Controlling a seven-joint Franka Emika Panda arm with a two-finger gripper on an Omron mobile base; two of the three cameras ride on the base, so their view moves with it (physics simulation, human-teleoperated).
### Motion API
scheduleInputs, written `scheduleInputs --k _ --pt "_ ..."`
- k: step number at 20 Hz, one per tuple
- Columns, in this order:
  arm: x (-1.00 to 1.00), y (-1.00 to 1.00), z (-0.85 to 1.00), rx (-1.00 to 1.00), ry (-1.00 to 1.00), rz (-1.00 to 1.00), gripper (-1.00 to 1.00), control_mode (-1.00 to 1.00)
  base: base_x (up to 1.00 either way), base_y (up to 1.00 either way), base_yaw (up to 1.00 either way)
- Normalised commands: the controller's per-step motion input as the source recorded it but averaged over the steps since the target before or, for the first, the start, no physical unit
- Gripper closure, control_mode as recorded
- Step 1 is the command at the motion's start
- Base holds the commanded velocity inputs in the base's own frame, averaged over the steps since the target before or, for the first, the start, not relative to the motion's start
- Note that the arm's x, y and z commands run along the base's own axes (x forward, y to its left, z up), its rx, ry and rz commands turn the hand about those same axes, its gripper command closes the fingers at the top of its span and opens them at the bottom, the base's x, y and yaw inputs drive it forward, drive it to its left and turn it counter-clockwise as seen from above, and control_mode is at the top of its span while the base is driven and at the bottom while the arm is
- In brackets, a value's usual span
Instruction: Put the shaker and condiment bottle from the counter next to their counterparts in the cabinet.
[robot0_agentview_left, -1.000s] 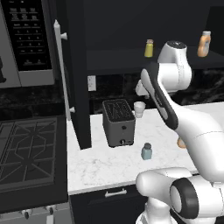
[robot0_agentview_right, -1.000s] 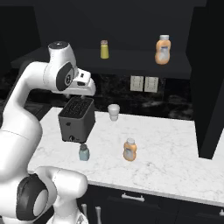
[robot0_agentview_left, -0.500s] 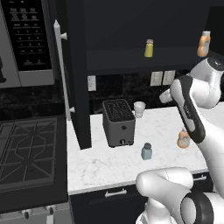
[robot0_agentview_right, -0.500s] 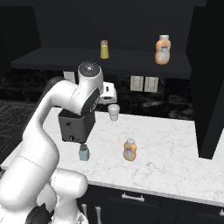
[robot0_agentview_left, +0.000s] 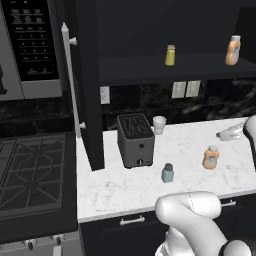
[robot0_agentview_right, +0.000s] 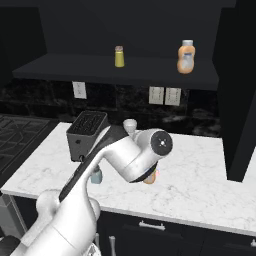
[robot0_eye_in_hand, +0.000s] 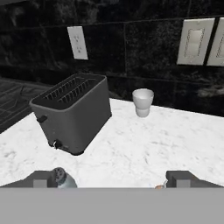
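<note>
Marble counter (robot0_eye_in_hand: 144, 144), shaker (robot0_eye_in_hand: 61, 178) beside spread hand (robot0_eye_in_hand: 111, 180), untouched

Both base views look forward and down from behind, sharing the counter (robot0_agentview_left: 190, 150), toaster (robot0_agentview_left: 135, 140) and cabinet (robot0_agentview_right: 125, 70) shelf from opposite sides. The hand view sits low, apparently close, facing the toaster and backsplash.

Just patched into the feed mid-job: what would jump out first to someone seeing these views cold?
The white arm sweeping low across the marble counter, its gripper open and empty. Next, the dark toaster at the counter's back left, with the small blue shaker and orange condiment bottle standing in front and to its right. Above, a yellow shaker and another orange bottle stand on the black cabinet shelf.
</note>
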Motion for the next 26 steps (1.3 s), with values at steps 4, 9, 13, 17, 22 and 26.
scheduleInputs --k 4,9,13,17,22,26 --pt "-0.06 -1.00 -0.41 0.11 -0.07 0.09 -1.00 -1.00 0.00 0.00 0.00" --pt "0.00 -0.67 -0.24 0.04 -0.05 0.06 -1.00 -1.00 0.00 0.00 0.00" --pt "0.00 -0.66 -0.30 0.00 -0.08 0.14 -1.00 -1.00 0.00 0.00 0.00" --pt "0.00 -0.37 -0.34 0.00 -0.06 0.15 -1.00 -1.00 0.00 0.00 0.00" --pt "0.01 -0.04 -0.22 0.00 -0.01 0.17 -1.00 -1.00 0.00 0.00 0.00" --pt "0.12 0.03 -0.44 -0.03 0.03 0.12 -1.00 -1.00 0.00 0.00 0.00"
